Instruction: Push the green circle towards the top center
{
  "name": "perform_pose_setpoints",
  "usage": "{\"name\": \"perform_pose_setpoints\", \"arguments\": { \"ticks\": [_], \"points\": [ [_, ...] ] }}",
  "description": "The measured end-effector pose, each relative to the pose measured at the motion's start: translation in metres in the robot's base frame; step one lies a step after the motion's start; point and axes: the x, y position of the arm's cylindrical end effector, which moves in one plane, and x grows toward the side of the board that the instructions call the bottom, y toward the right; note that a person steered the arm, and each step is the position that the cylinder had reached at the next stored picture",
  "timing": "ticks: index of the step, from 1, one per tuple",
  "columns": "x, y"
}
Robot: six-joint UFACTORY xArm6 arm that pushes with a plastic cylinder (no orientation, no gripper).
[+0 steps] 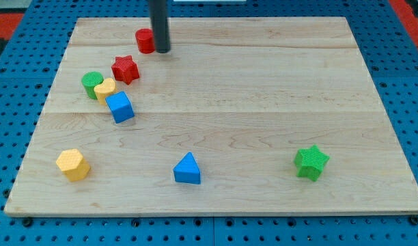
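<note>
The green circle [91, 83] lies at the view's left, touching a yellow block [104, 89] on its right side. My tip [162, 50] is near the view's top, just right of a red circle [145, 41] and about touching it. It is well up and to the right of the green circle, with a red star [126, 68] lying between them.
A blue cube [119, 107] sits just below the yellow block. A yellow hexagon [73, 165] lies at the bottom left, a blue triangle [188, 169] at the bottom middle, and a green star [311, 162] at the bottom right. The wooden board [263, 102] sits on a blue pegboard.
</note>
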Motion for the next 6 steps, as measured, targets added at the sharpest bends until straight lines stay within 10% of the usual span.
{"name": "perform_pose_setpoints", "arguments": {
  "ticks": [6],
  "points": [
    [-0.011, -0.038]
  ]
}}
